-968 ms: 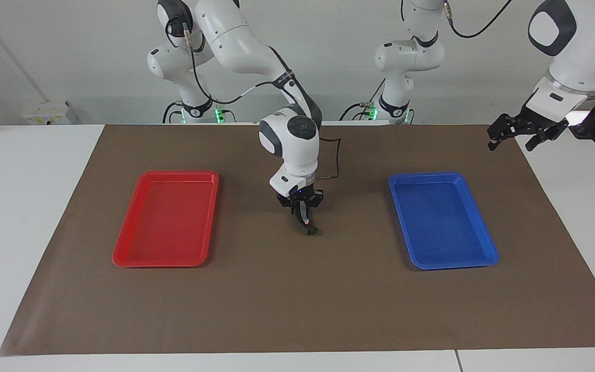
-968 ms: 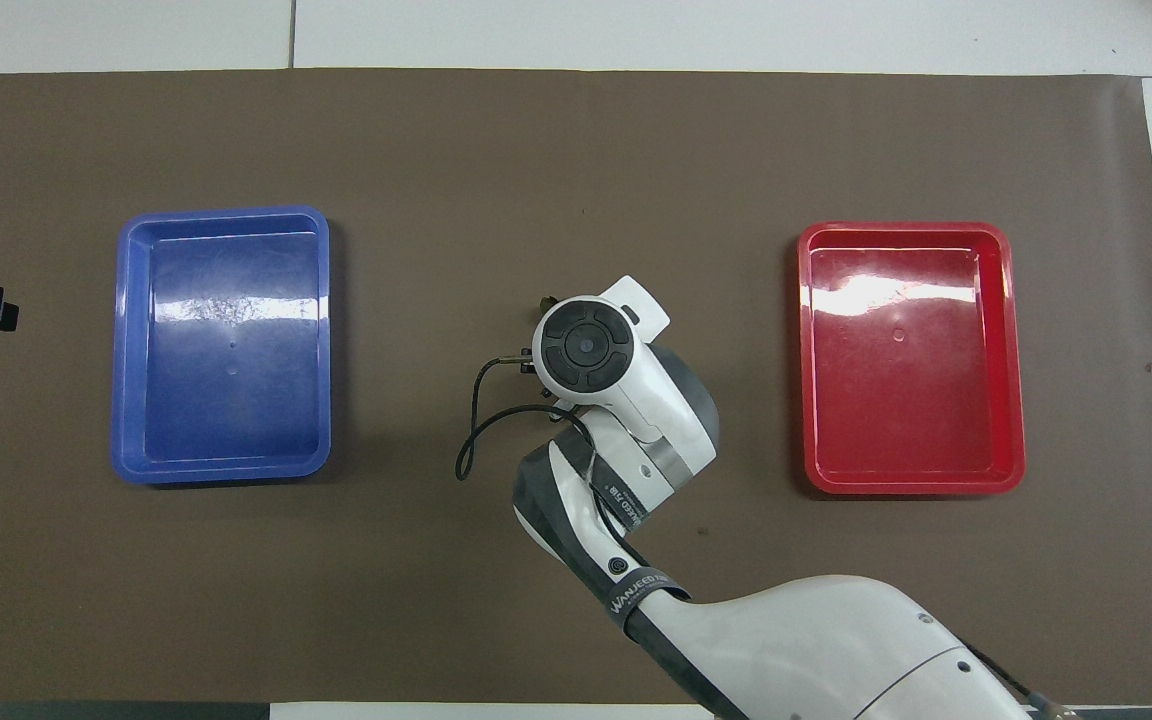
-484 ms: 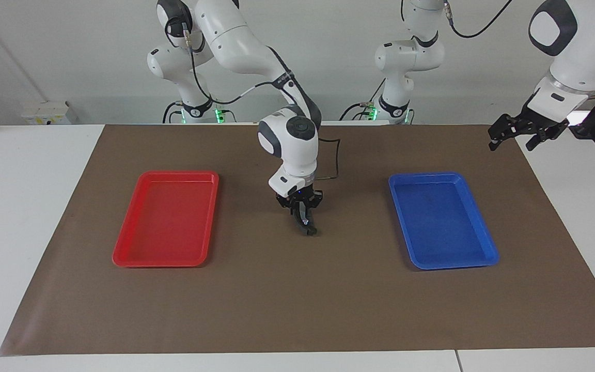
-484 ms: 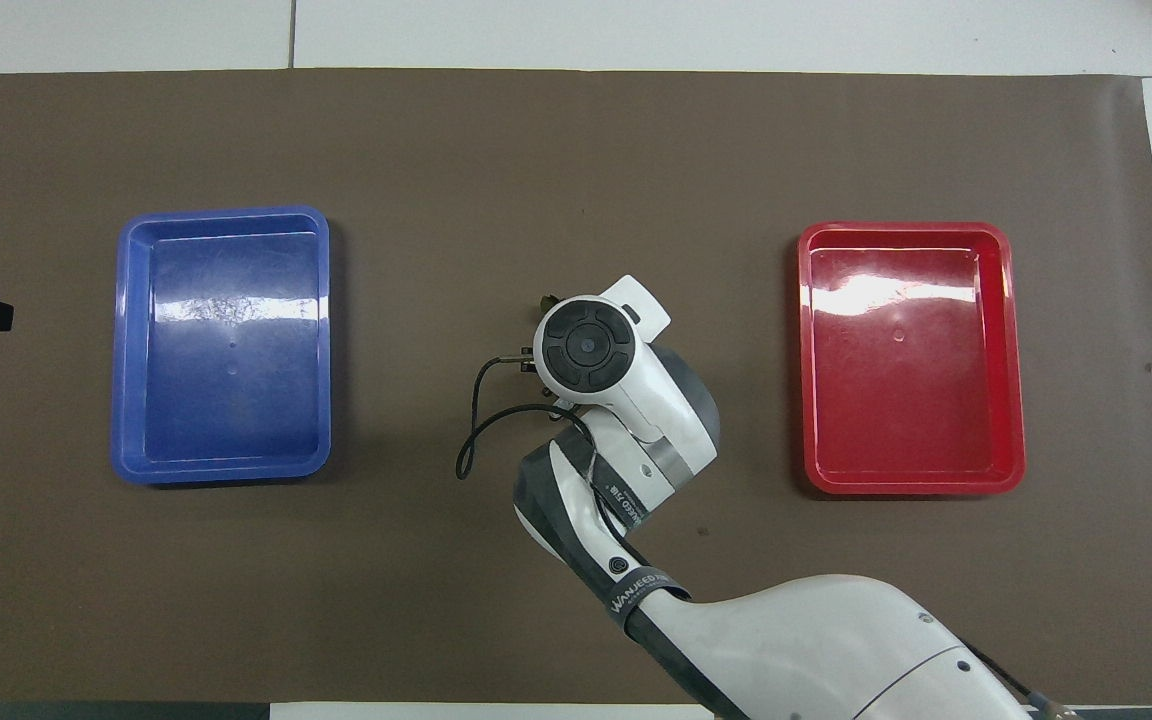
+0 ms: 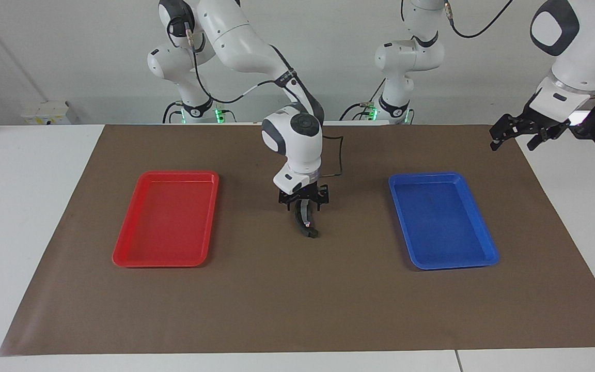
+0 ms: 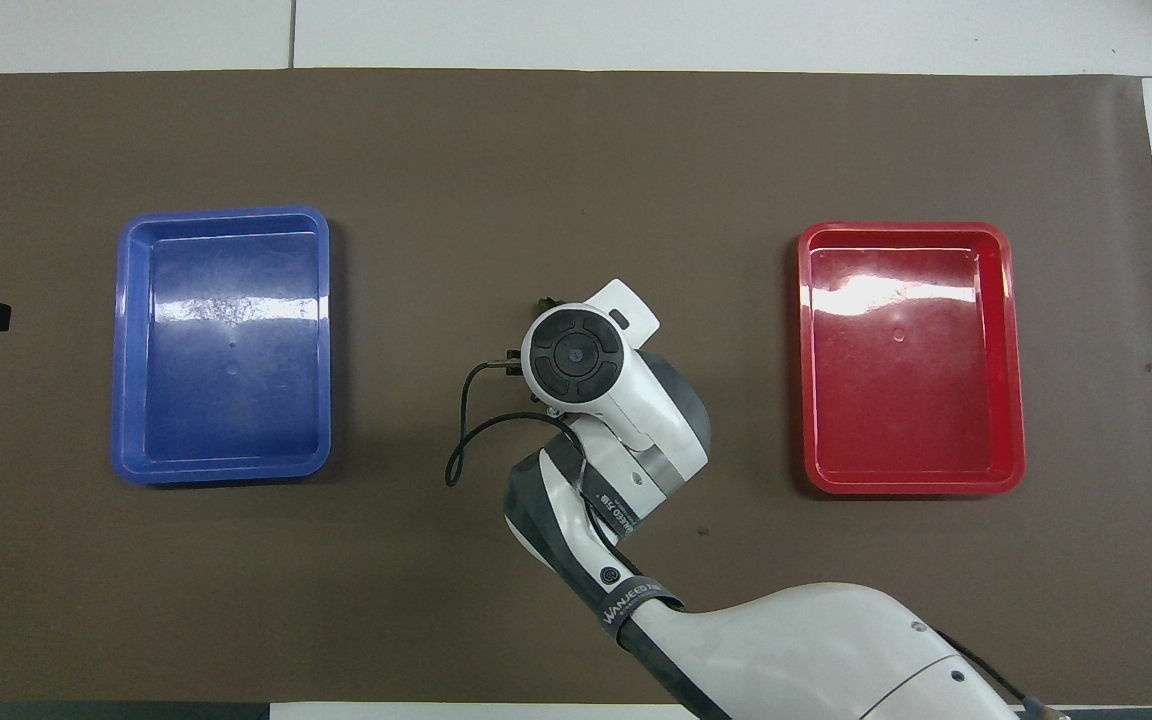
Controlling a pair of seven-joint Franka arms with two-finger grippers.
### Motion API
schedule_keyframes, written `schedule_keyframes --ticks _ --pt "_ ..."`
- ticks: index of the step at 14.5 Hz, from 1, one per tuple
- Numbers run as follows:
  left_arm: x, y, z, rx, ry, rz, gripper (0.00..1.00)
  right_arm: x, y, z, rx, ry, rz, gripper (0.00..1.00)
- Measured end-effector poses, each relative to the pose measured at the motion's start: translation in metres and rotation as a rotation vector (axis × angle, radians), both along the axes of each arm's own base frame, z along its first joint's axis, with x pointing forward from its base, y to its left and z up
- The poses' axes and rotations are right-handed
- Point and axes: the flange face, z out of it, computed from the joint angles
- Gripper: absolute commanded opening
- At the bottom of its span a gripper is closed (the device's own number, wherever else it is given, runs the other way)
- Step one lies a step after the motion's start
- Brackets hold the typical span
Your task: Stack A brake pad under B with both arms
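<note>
Brown mat [image 5: 297, 299], curved dark B [image 5: 303, 223] (silvery-lined)

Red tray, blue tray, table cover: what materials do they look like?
Red tray and blue tray: likely moulded plastic, glossy, with bright glare on their floors and rounded rims. Brown table cover: matte, no glare, looks like paper or thin sheet; which one is unclear.

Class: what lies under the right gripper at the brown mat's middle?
A long curved dark brake piece lies on the brown mat under the open right gripper. Anything beneath that piece is hidden.
</note>
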Motion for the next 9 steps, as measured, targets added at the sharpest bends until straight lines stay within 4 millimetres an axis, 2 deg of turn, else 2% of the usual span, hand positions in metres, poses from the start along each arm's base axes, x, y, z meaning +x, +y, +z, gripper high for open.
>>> schedule_keyframes --ticks 2,3,6,9 --pt "0.000 0.000 0.000 0.000 0.000 0.000 1.00 0.017 -0.023 0.027 0.011 -0.031 -0.041 1.00" --pt "0.000 0.000 0.000 0.000 0.000 0.000 1.00 0.031 -0.045 0.048 0.011 -0.053 -0.071 1.00" --pt "0.000 0.000 0.000 0.000 0.000 0.000 1.00 0.064 -0.138 0.117 -0.029 -0.101 -0.144 1.00" --pt "0.000 0.000 0.000 0.000 0.000 0.000 1.00 0.073 -0.217 0.168 -0.065 -0.080 -0.130 1.00"
